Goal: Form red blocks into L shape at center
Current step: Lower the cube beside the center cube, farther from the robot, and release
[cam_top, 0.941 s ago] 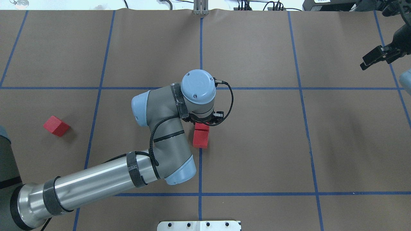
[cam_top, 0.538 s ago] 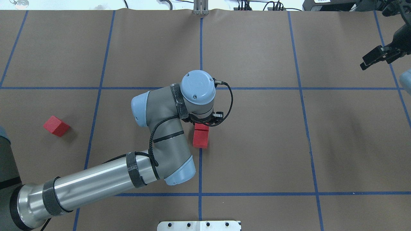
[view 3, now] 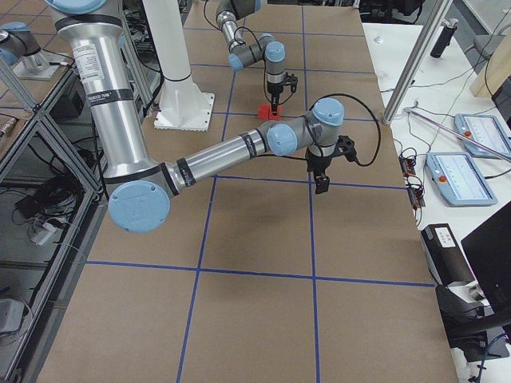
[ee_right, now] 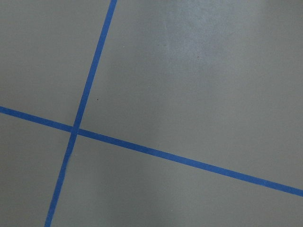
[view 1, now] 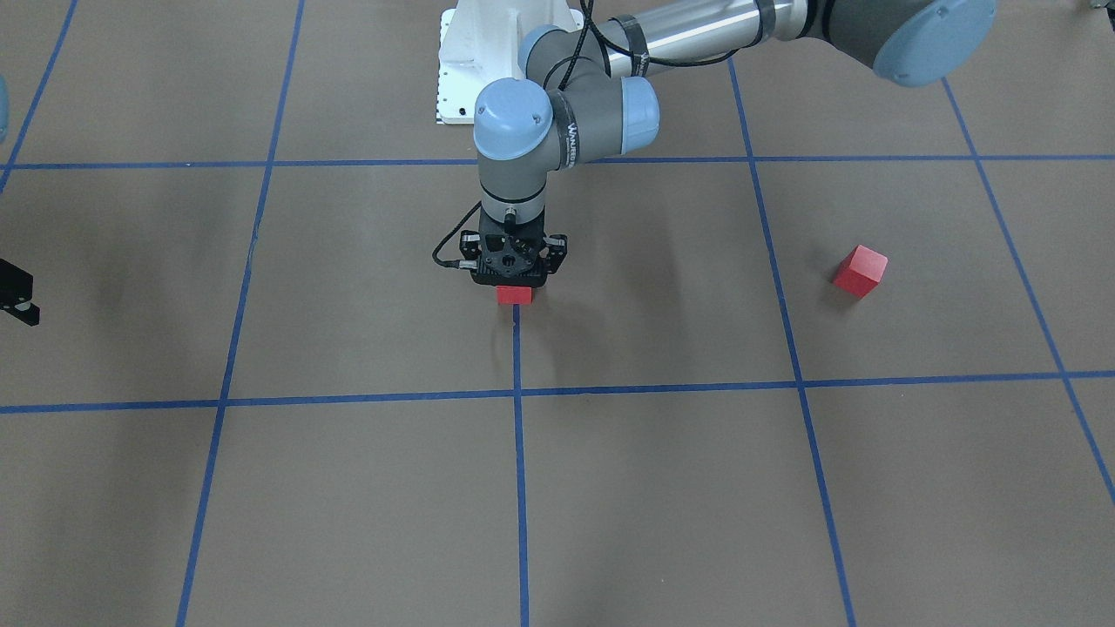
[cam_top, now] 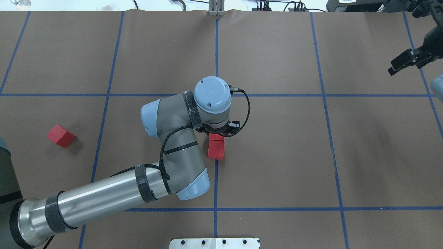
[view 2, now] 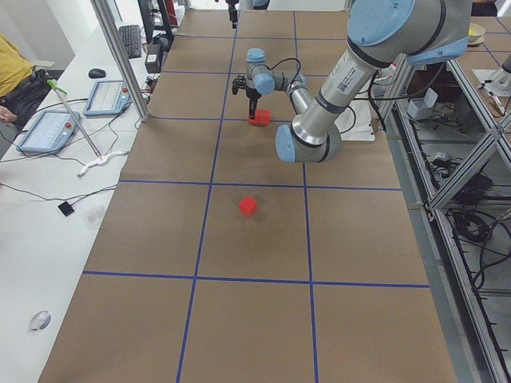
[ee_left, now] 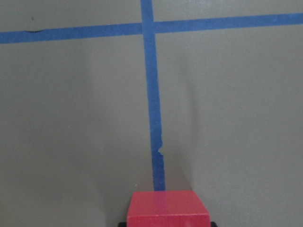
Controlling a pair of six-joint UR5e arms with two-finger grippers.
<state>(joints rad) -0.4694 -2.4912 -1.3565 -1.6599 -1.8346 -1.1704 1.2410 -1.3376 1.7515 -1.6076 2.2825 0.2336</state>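
A small matte red cube is clamped by the left hand. The state of the right hand cannot be determined.

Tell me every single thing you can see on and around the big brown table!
Red blocks: three, red; two side by side on the centre blue line, one alone on the robot's left side.
Table cover: one, brown; under everything.
Tape lines: many, blue; a grid of big squares.
Base plate: one, white; table edge by the robot.
Screen pads: two, grey; on the white bench beside the table.
Person: one, yellow top; partly seen by the bench.
Arms: two, silver-grey with blue caps.
Left gripper: black; closed on the farther centre block.
Right gripper: black; over bare table far right, open or shut unclear.
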